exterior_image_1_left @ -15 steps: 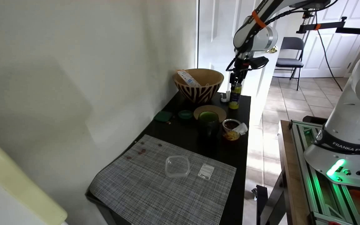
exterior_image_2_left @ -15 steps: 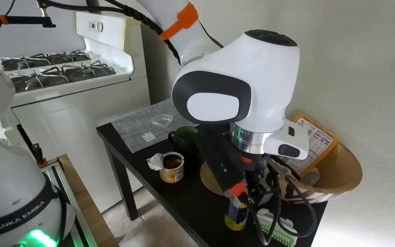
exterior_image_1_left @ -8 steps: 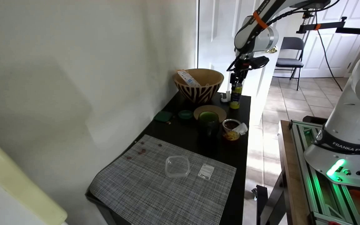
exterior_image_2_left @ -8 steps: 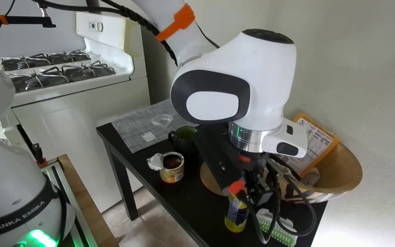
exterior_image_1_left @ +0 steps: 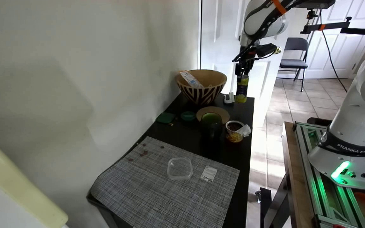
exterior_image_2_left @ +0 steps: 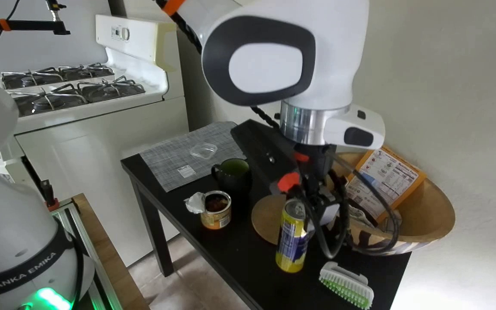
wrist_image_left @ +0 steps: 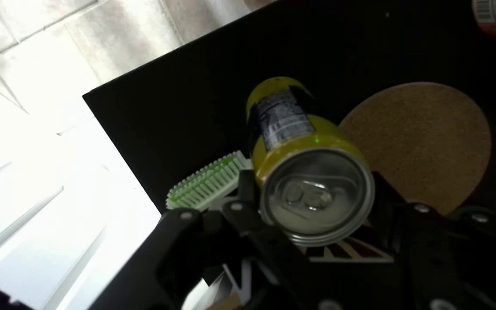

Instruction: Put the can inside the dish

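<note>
While the gripper (wrist_image_left: pixel 316 188) is closed around the upper end of the can (exterior_image_2_left: pixel 292 245), one jaw on either side, the can hangs above the table (exterior_image_2_left: pixel 243 254), outside the bowl (exterior_image_1_left: pixel 201 92) and near the brush (exterior_image_2_left: pixel 346 286). FRANKA EMIKA reads clearly on the base of the arm (exterior_image_2_left: pixel 11 241). The can is yellow with dark blue on its sides, and its label carries pale printing too blurred to read, so the brand cannot be told. A packet (exterior_image_2_left: pixel 383 181) with an orange border leans inside the bowl, its white panel full of print too small to make out. The tin (exterior_image_2_left: pixel 216 220) shows a barcode, and the slip (exterior_image_1_left: pixel 208 174) on the mat (exterior_image_1_left: pixel 157 193) has type that cannot be read either.

In both exterior views the can's long axis stands close to upright, lid end up. The wrist view looks onto that lid and its pull tab, with the body running away toward the top of the picture and slightly left.

One can is in view, with one dark-striped bowl, one white brush with green bristles, one opened tin, one dark mug (exterior_image_2_left: pixel 234 181) that is green inside, one round board (wrist_image_left: pixel 424 137), one clear tub (exterior_image_1_left: pixel 180 169) and one slip. Two small green pieces (exterior_image_1_left: pixel 188 116) lie near the round board. One chair (exterior_image_1_left: pixel 293 63) stands beyond the table.
</note>
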`<state>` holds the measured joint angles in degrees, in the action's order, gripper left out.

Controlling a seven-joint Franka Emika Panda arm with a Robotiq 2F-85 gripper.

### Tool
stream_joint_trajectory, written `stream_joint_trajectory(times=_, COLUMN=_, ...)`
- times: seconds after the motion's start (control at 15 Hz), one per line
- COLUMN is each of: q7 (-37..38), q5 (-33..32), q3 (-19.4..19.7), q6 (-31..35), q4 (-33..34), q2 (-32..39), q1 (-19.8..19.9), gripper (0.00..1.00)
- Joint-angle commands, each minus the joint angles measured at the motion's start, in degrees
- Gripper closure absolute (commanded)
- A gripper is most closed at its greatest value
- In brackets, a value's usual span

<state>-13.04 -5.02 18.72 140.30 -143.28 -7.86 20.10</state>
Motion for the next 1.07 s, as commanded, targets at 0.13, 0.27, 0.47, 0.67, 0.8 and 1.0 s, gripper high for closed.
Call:
stream_joint_trajectory(times=0.13, q7=2.64, q5=-3.35, q3=-2.60, q6=-15.29, q4=5.74, q2=-11.52, q1=-1.10, gripper=0.62)
stream_joint_trajectory(times=0.27, q7=2.73, q5=-2.29, q3=-3.05, q6=-20.71, q4=10.68, q2=-12.59, q1=-1.69, gripper=0.62)
stream_joint_trajectory(times=0.47, q7=1.90, q5=-1.87, q3=-2.17, q6=-21.07, q4=11.90, q2=-12.07, q1=-2.37, gripper=0.37)
stream_joint_trajectory(times=0.67, q7=1.91, q5=-1.75, q3=-2.06, q6=-24.32, q4=16.10, q2=-12.05, q1=-2.50, gripper=0.37)
stream_joint_trajectory(times=0.8, q7=1.90, q5=-1.73, q3=-2.05, q6=-24.31, q4=16.07, q2=-11.72, q1=-2.50, gripper=0.62)
stream_joint_trajectory(times=1.0, q7=3.15, q5=-1.34, q3=-1.52, q6=-22.43, q4=18.92, q2=-7.91, q1=-2.29, gripper=0.62)
